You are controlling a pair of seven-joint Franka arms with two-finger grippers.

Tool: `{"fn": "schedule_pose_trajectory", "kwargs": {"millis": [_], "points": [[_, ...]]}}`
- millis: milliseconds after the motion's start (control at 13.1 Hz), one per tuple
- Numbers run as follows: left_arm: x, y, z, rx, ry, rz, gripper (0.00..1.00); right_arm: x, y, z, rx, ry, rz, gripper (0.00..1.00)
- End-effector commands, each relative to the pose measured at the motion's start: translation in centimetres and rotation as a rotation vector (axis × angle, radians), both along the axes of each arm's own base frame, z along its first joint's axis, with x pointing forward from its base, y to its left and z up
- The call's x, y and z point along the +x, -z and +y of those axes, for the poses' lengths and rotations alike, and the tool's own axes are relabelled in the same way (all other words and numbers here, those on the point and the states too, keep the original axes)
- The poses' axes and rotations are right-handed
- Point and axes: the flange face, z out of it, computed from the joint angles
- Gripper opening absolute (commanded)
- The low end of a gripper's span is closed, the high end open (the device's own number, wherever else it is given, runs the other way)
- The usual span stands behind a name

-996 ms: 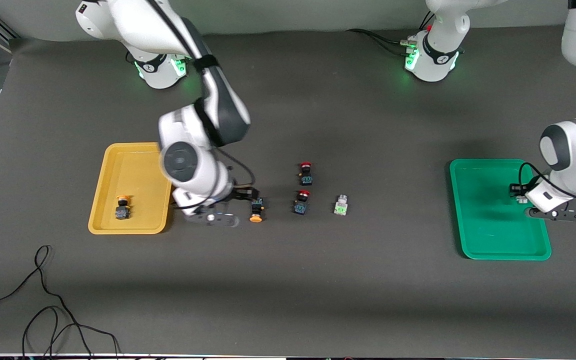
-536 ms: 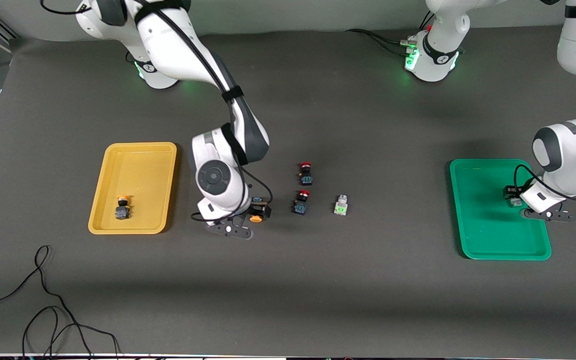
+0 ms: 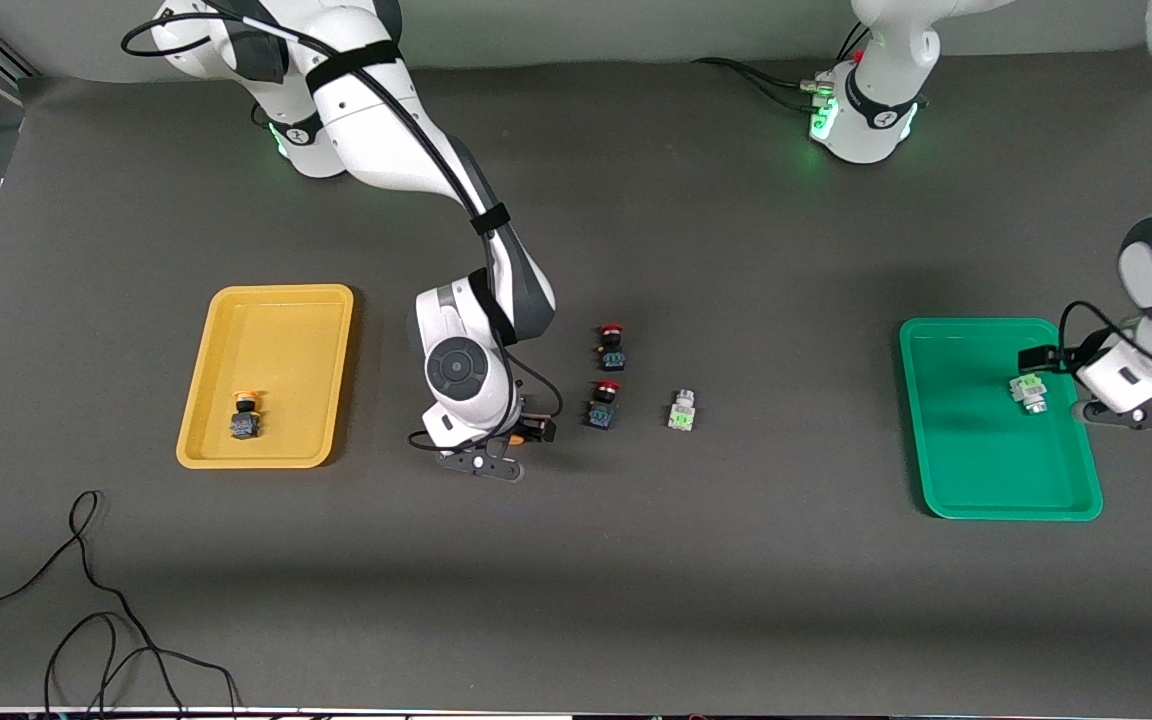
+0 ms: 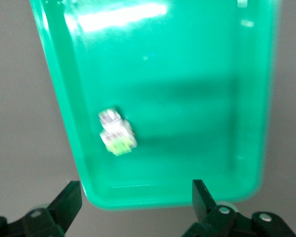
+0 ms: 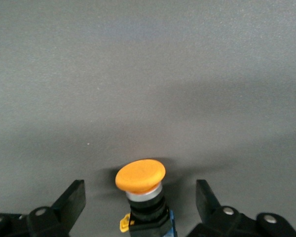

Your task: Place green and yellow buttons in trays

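The right claw [image 3: 514,437] sits low over the dark table [image 3: 736,600], its fingers spread apart on either side of a yellow-capped button [image 5: 140,190] that lies between them, untouched by either finger. A second yellow-capped button [image 3: 245,415] rests inside the yellow tray [image 3: 276,300], at the end of that tray nearer the front camera. The left claw [image 3: 1096,400] hangs over the edge of the green tray [image 3: 976,490] toward the left arm's end of the table, fingers wide apart and holding nothing. One green button [image 3: 1028,391] lies on the floor of the green tray, close to that same edge. Another green button [image 3: 681,411] stands on the bare table between the two trays, just beside two red-capped switches [image 3: 604,404], one farther from the front camera than the other
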Motion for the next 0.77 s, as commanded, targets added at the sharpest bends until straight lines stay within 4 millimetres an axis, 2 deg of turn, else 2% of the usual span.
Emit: {"fn": "schedule_pose_trajectory", "kwargs": {"millis": [0, 77, 153, 306, 383, 460, 536, 689], "points": [[2.2, -6.6, -5.5, 0.004, -0.070, 0.063, 0.99, 0.3, -0.2, -0.1, 0.024, 0.014, -0.010, 0.46], [2.8, -7.9, -8.8, 0.017, -0.092, 0.068, 0.99, 0.3, -0.3, 0.0, 0.024, 0.011, -0.009, 0.29], [3.1, -8.5, -12.1, 0.029, -0.119, 0.059, 0.99, 0.4, -0.5, -0.1, 0.023, 0.011, -0.011, 0.20], [3.9, -8.4, -18.9, 0.041, -0.177, 0.036, 0.99, 0.7, -1.2, -0.3, 0.027, -0.005, -0.017, 0.17], [4.3, -8.2, -22.6, 0.035, -0.220, 0.032, 0.99, 0.8, -2.3, -0.3, 0.032, -0.011, -0.009, 0.17], [5.1, -7.8, -25.7, 0.041, -0.255, 0.019, 0.99, 0.8, -3.8, -0.3, 0.034, -0.014, 0.018, 0.17], [5.6, -7.6, -28.9, 0.044, -0.284, 0.006, 0.99, 0.9, -6.3, 0.1, 0.050, -0.020, 0.040, 0.17], [6.5, -5.8, -33.2, 0.054, -0.321, 0.010, 0.99, 1.4, -11.5, -0.2, 0.057, -0.027, 0.077, 0.17]]}}
